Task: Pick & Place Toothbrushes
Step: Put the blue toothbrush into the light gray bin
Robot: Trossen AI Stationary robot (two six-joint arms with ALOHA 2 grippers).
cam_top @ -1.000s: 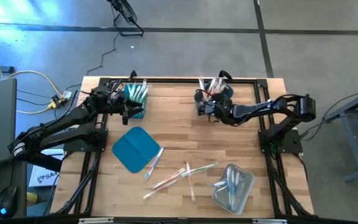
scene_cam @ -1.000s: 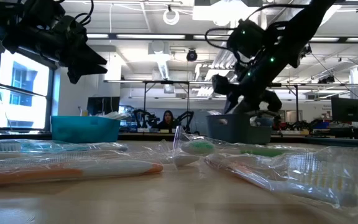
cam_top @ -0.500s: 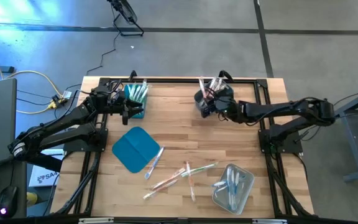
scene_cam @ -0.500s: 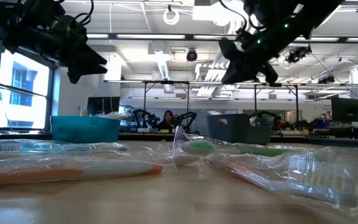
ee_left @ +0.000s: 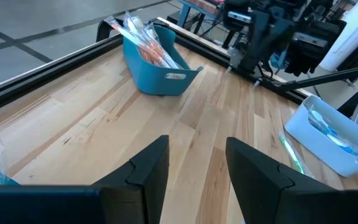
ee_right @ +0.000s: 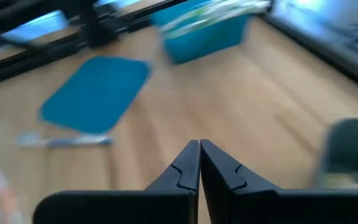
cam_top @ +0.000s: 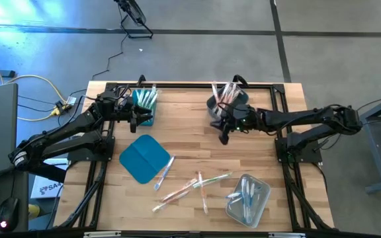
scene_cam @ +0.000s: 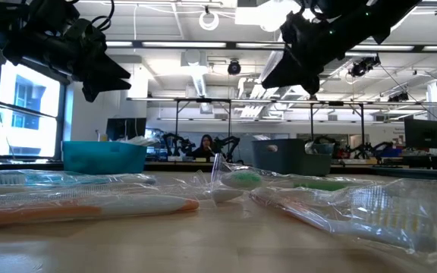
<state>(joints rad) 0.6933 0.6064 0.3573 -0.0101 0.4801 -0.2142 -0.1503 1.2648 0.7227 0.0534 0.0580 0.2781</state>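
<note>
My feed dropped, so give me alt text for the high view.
The right gripper, shut and empty, hangs beside the grey bin of toothbrushes. The left gripper, open, is by the teal bin; loose toothbrushes lie near the teal lid and clear bin.

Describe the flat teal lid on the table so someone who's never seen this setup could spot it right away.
Start at the teal bin of toothbrushes at the wooden table's far left edge. Just nearer than it lies the teal lid, a flat rounded rectangle turned at an angle. Unlike the bins, it has no walls and holds nothing.
</note>
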